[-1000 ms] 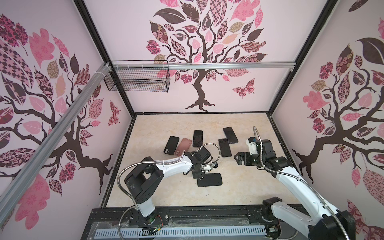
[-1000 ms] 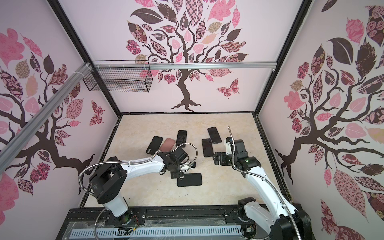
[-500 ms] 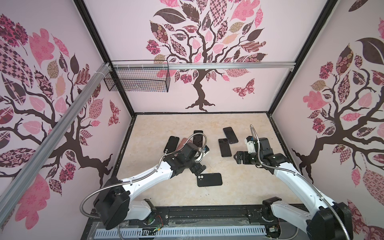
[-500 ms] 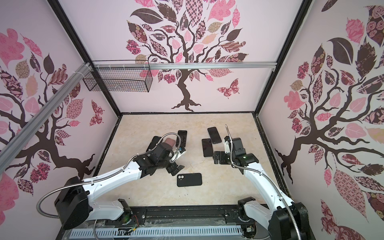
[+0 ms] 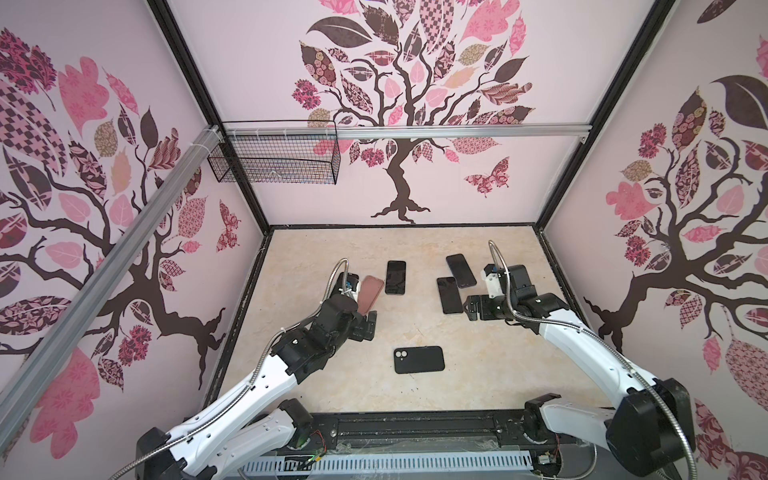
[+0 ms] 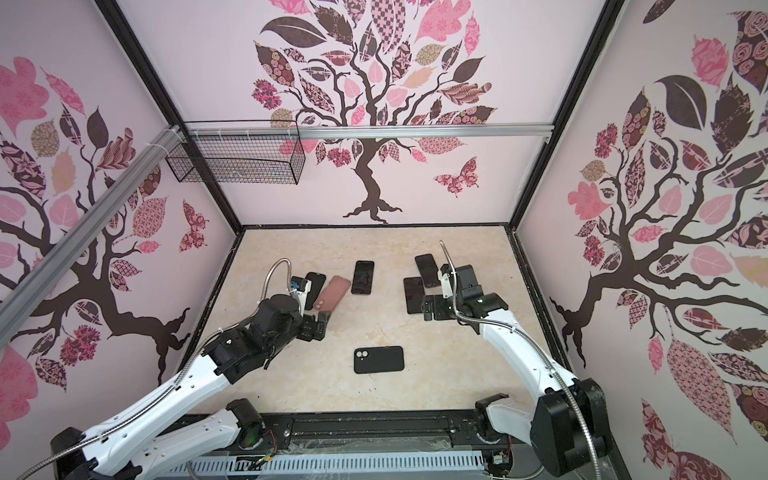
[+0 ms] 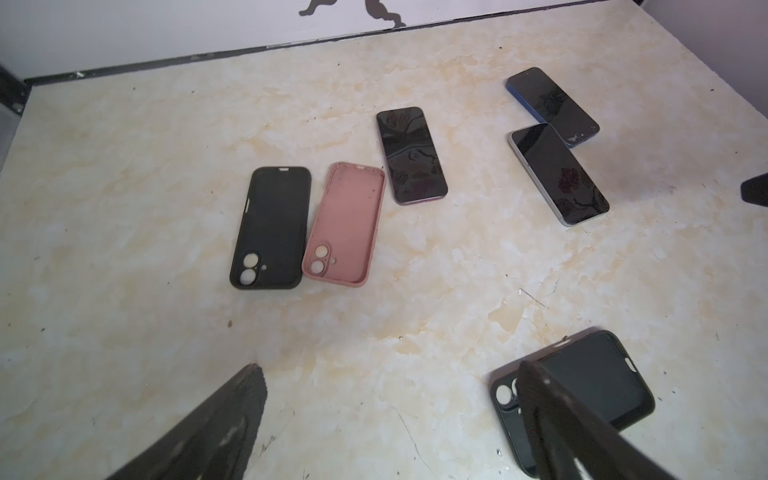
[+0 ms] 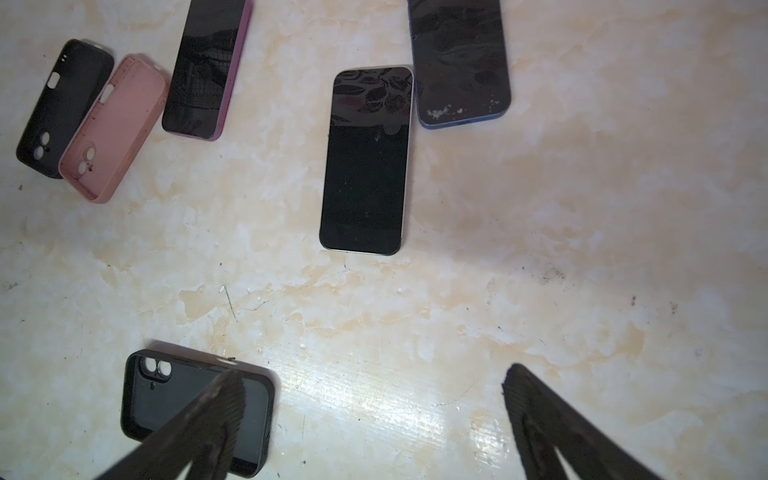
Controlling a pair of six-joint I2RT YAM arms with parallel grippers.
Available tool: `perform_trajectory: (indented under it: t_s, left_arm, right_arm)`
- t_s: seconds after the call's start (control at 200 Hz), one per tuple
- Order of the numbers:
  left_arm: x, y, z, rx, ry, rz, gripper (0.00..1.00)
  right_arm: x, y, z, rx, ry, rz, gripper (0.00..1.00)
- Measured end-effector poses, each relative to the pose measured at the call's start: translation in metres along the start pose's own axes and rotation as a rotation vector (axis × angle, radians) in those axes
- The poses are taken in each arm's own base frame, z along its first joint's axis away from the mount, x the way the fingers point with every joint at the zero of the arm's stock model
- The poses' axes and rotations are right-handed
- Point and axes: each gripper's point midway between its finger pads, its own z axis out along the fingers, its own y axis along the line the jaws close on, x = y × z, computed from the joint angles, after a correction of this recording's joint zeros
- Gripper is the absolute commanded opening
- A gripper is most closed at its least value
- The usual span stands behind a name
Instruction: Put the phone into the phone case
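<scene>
Three phones lie screen up at the back: a purple-edged phone (image 5: 395, 277) (image 7: 411, 156), a silver-edged phone (image 5: 449, 295) (image 8: 365, 166) and a blue phone (image 5: 461, 270) (image 8: 461, 62). A black phone case (image 5: 419, 360) (image 6: 378, 360) lies flat near the front, its camera holes showing pale; it looks empty. A pink case (image 6: 332, 298) (image 7: 345, 224) and another black case (image 6: 315, 286) (image 7: 272, 228) lie open side up at the left. My left gripper (image 5: 371, 326) (image 7: 390, 368) hangs open and empty, left of the front case. My right gripper (image 5: 473, 307) (image 8: 372, 372) is open beside the silver-edged phone's near end.
The floor is pale marbled board (image 5: 490, 374) boxed in by patterned walls. A wire basket (image 5: 274, 156) hangs high at the back left. A black rail (image 5: 415, 428) runs along the front edge between the arm bases.
My left gripper opened and drew back to the left, away from the black case at the front, which stays lying flat. The right gripper has barely moved.
</scene>
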Motion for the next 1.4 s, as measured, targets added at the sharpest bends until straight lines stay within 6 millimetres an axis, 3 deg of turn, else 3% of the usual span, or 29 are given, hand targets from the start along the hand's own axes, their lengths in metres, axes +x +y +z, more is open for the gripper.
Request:
perform_trajectory:
  t_s: [0.21, 0.385, 0.79, 1.4]
  left_arm:
    - [0.015, 0.020, -0.018, -0.053, 0.006, -0.084, 0.97]
    - [0.019, 0.030, -0.029, -0.074, -0.003, -0.114, 0.97]
    - [0.039, 0.030, -0.022, -0.076, 0.047, -0.138, 0.97]
    - [0.037, 0.037, -0.033, -0.080, 0.004, -0.180, 0.97]
  right_arm:
    - [-0.001, 0.014, 0.015, 0.026, 0.044, -0.095, 1.00]
    - [0.001, 0.011, 0.032, 0.067, 0.077, -0.114, 1.00]
    - [0.019, 0.002, 0.079, 0.106, 0.182, -0.087, 1.00]
    - [0.002, 0.010, 0.117, 0.161, 0.153, -0.067, 1.00]
